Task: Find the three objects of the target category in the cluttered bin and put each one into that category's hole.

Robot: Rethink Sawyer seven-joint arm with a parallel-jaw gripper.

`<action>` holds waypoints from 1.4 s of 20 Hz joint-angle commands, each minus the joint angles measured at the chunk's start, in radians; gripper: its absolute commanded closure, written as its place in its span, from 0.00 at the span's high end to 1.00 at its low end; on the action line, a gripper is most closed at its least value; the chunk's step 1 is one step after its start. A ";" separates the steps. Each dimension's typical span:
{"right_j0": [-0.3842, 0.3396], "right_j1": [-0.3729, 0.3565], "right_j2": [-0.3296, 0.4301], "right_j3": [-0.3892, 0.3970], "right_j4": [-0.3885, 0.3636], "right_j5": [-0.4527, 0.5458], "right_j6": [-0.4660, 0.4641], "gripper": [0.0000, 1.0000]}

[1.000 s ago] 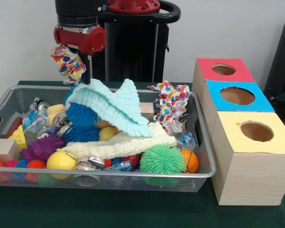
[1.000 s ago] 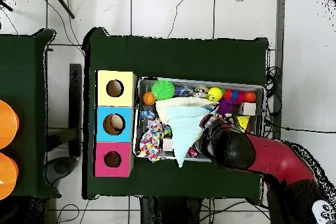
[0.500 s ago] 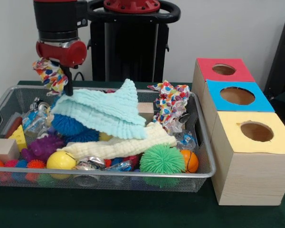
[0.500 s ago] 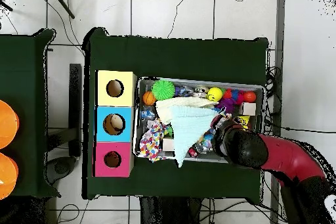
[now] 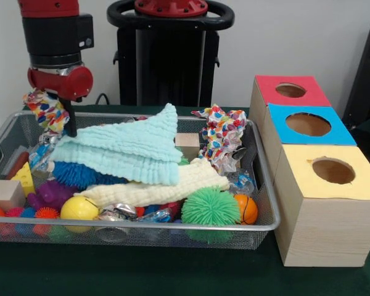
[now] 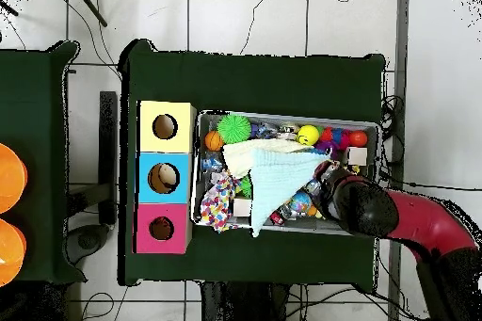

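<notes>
The wire mesh bin (image 5: 172, 227) is full of clutter; it also shows in the overhead view (image 6: 282, 115). My gripper (image 5: 68, 128) hangs over the bin's left end, shut on a corner of a light-blue cloth (image 5: 129, 151) that drapes across the pile. A multicoloured rag (image 5: 46, 110) hangs by the gripper. In the overhead view the gripper (image 6: 325, 178) is at the cloth's (image 6: 278, 181) right corner. No soft animal toy shows; they are hidden. The red-topped box's hole (image 5: 290, 90) is at the far right, and in the overhead view (image 6: 161, 229).
A cream cloth (image 5: 154, 188), a green puff ball (image 5: 209, 208), an orange basketball ball (image 5: 246, 208), a yellow ball (image 5: 79, 208), a second multicoloured rag (image 5: 223, 137) and wooden blocks (image 5: 5, 192) lie in the bin. Blue-topped (image 5: 308, 124) and yellow-topped (image 5: 333, 171) boxes stand beside it.
My gripper has moved left in the front view, pulling the light-blue cloth's corner with it. The cloth now lies flatter and partly covers the blue puff balls.
</notes>
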 commanded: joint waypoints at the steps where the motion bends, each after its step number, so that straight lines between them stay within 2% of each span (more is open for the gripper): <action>1: -0.045 0.049 0.118 -0.101 -0.083 0.126 -0.325 0.00; 8: -0.066 0.058 0.149 -0.113 -0.113 0.140 -0.327 0.00; 12: -0.061 0.096 0.150 -0.131 -0.140 0.114 -0.309 0.00; 17: -0.038 0.221 0.140 -0.222 -0.208 0.067 -0.294 0.00; 20: 0.014 0.314 0.098 -0.313 -0.250 0.068 -0.257 0.00; 23: 0.008 0.407 0.103 -0.359 -0.283 0.015 -0.249 0.00; 28: 0.006 0.428 0.088 -0.348 -0.304 -0.018 -0.207 0.00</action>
